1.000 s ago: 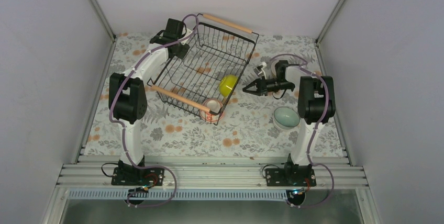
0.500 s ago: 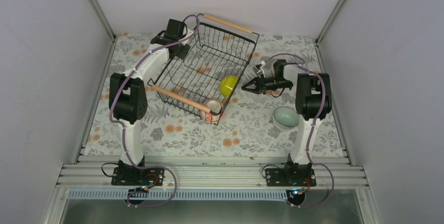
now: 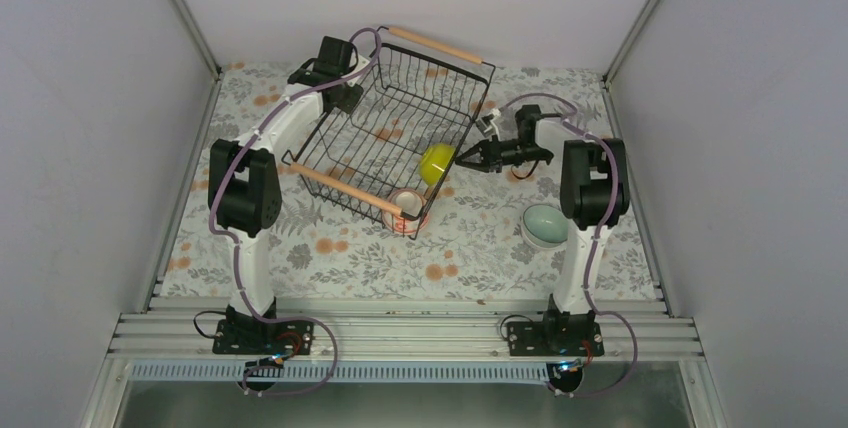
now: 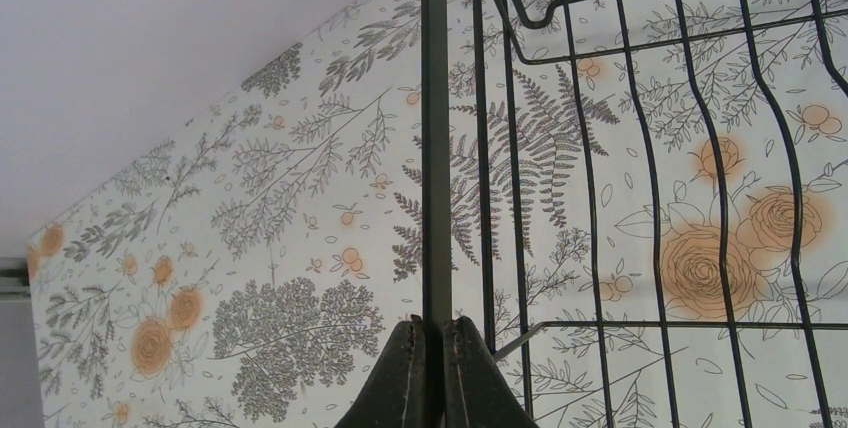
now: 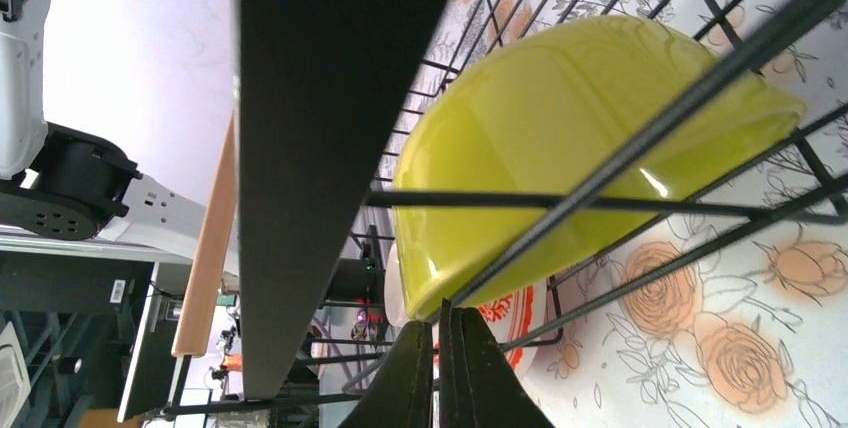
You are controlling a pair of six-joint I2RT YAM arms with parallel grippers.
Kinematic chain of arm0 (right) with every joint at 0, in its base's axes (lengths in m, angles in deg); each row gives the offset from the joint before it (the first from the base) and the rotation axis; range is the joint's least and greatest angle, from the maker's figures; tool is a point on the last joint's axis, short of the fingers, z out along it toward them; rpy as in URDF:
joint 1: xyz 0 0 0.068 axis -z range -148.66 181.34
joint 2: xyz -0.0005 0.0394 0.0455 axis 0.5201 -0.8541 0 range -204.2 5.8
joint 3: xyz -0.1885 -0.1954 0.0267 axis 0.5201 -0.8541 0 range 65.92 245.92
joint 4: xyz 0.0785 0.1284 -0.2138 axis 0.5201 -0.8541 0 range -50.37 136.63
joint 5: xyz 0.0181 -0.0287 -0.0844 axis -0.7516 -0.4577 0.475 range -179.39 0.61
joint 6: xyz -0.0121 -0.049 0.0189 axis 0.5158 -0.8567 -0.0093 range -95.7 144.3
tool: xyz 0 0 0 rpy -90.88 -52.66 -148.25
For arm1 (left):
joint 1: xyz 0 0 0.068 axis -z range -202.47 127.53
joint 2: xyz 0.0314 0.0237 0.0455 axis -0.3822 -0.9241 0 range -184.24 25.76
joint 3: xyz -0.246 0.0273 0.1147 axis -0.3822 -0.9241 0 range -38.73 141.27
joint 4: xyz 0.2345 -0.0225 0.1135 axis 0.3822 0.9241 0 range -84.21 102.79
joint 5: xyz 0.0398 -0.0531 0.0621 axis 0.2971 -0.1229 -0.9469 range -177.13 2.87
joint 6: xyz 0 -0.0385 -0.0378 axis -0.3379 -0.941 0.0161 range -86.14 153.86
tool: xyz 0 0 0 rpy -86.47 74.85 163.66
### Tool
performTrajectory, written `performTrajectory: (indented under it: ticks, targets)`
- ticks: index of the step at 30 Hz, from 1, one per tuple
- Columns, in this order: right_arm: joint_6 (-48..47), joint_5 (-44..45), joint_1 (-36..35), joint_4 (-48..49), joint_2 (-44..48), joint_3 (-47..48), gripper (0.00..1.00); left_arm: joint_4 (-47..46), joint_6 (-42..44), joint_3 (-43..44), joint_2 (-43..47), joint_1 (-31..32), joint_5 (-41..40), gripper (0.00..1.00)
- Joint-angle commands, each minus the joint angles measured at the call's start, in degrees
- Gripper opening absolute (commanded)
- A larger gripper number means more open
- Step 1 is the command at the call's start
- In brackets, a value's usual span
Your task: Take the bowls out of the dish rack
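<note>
Clamping a rack (image 4: 435, 148) wire between closed fingers, the left gripper (image 4: 434, 326) holds the rack's left side. The right gripper (image 5: 439, 320), jaws pressed together, noses the rack's side; the yellow bowl (image 5: 560, 148) lies just ahead of its tips, inside, wires between. Right arm is nearer.

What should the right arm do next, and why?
Probably raise the right gripper over the side wall of the dish rack and open it. It is shut, outside the wires, with its tip near the yellow-green bowl. The left gripper is clamped on a rack wire.
</note>
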Motion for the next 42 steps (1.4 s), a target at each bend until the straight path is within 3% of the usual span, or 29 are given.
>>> performTrajectory:
  ticks: [1, 42]
  targets:
    - [1.9, -2.5, -1.6, 2.0, -1.9, 2.0, 0.04, 4.8, 1.7, -2.4, -1.6, 1.5, 0.2, 0.02]
    - [6.5, -4.6, -7.0, 4.9, -0.4, 8.3, 0.04, 5.0, 1.7, -2.4, -2.0, 2.3, 0.0, 0.03]
